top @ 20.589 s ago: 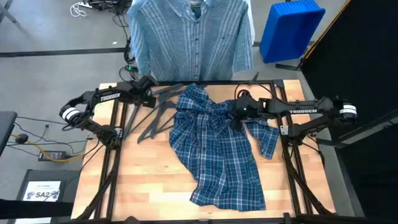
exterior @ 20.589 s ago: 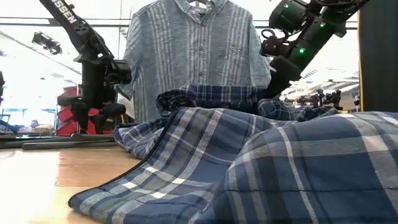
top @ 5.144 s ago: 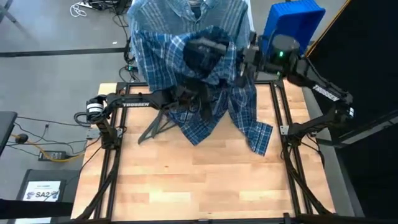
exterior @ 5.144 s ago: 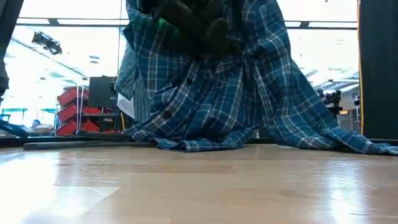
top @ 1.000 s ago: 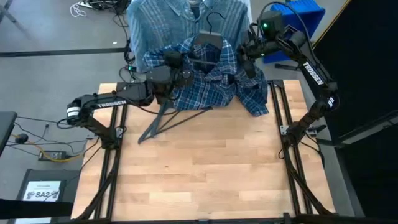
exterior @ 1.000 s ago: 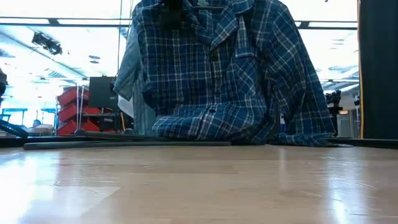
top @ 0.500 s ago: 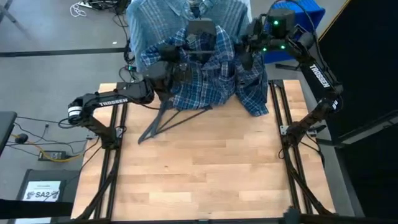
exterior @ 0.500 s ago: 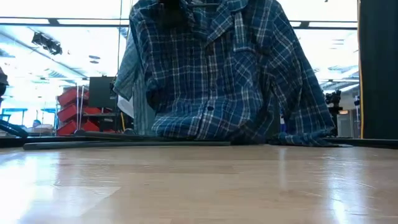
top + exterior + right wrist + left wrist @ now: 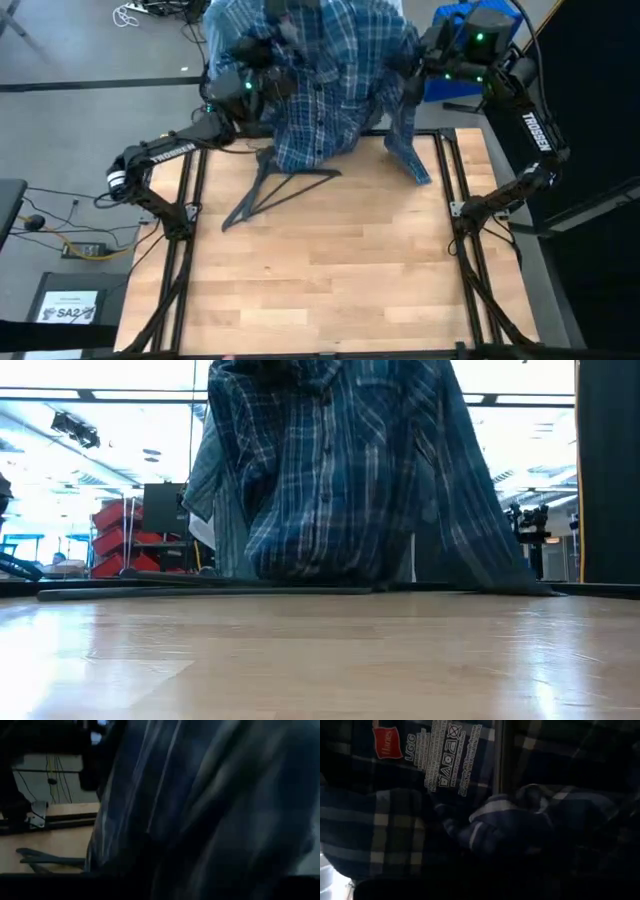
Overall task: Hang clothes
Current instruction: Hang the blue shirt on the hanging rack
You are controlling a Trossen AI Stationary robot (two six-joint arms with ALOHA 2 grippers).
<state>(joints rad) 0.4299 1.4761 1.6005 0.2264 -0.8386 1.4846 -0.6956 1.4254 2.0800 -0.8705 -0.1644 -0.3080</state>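
Plaid shirt held high at the table's far edge by both arms

Dark blue plaid button-up shirt (image 9: 325, 85) hangs over the far edge of the light wooden table (image 9: 320, 270), its hem and one sleeve reaching down to the boards, with the light blue-grey striped shirt (image 9: 205, 480) hanging just behind it. Left gripper (image 9: 262, 55) is up at the shirt's collar side and right gripper (image 9: 412, 68) at its other shoulder; cloth hides the jaws of both, so I cannot tell how far open they are or what they grip. Blue plastic bin (image 9: 478, 40) stands on the floor beyond the far right corner, contents hidden. Dark grey plastic hangers (image 9: 275, 190) lie on the table near the left arm; the near boards lie open
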